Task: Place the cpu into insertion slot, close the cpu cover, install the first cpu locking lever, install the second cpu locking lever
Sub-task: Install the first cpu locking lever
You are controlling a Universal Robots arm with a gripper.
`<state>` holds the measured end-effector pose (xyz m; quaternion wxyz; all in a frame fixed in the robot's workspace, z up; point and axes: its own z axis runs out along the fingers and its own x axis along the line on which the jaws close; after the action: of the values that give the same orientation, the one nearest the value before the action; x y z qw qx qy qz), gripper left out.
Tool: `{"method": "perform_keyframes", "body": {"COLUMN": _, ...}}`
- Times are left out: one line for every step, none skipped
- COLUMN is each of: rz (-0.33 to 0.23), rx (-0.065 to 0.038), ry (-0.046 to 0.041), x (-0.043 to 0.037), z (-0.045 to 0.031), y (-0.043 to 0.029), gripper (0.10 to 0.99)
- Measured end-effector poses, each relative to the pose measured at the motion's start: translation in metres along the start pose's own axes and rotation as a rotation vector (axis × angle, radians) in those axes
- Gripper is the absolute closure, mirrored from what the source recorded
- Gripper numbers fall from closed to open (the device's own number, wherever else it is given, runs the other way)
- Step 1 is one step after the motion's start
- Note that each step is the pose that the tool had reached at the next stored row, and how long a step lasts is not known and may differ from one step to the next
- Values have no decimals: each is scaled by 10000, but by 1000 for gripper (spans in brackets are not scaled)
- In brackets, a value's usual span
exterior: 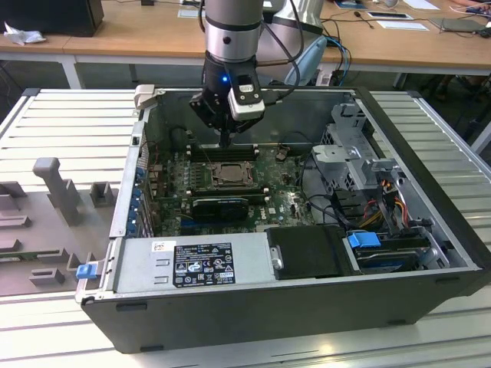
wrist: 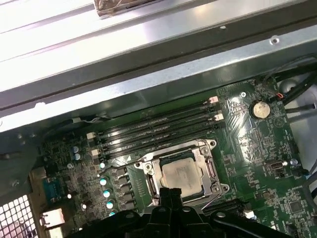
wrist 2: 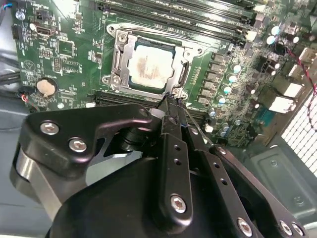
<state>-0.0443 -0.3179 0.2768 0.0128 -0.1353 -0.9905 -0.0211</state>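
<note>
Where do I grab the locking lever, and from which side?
Probably its free end: the locking lever is a thin rod angling up beside the gripper, so pinch across it from above. Its other end sits tucked by the cpu cover.

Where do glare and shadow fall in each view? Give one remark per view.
In the exterior view, light is even on the ribbed table, dimmer inside the computer case; in the first wrist view, glare whitens that table's ribs; in the second wrist view, the cpu gleams dully and the claw is dark.
</note>
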Motion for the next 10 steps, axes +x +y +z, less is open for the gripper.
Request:
{"method": "perform_keyframes", "body": {"rz": -233, "rx": 7, "ry": 9, "x": 0, "z": 0, "y": 0, "gripper": 980}}
{"method": "perform_keyframes", "body": {"rz": -630, "rx": 19, "ry": 24, "x": 0, "z": 0, "y": 0, "gripper": 980}}
{"method": "perform_keyframes", "body": {"rz": -916, "rx": 29, "ry": 35, "x": 0, "z": 0, "y": 0, "gripper": 980}}
{"method": "perform_keyframes", "body": {"rz": -1061, "rx": 33, "ry": 41, "x": 0, "z": 0, "y": 0, "gripper": 980}}
{"method": "perform_keyframes", "body": {"rz": -1201, "rx": 37, "ry": 46, "x": 0, "z": 0, "y": 0, "gripper": 980}}
{"method": "perform_keyframes", "body": {"rz": -1447, "rx": 45, "ry": 56, "x": 0, "z": 1, "y": 0, "gripper": 980}}
{"method": "perform_keyframes", "body": {"rz": -1661, "rx": 52, "ry": 64, "x": 0, "z": 1, "y": 0, "gripper": 980}}
{"method": "perform_keyframes", "body": {"rz": -1778, "rx": 55, "ry": 68, "x": 0, "z": 1, "y": 0, "gripper": 980}}
{"method": "perform_keyframes", "body": {"rz": -2043, "rx": 64, "ry": 78, "x": 0, "z": 2, "y": 0, "gripper": 980}}
{"method": "perform_keyframes", "body": {"rz": -2366, "rx": 74, "ry": 91, "x": 0, "z": 2, "y": 0, "gripper": 980}}
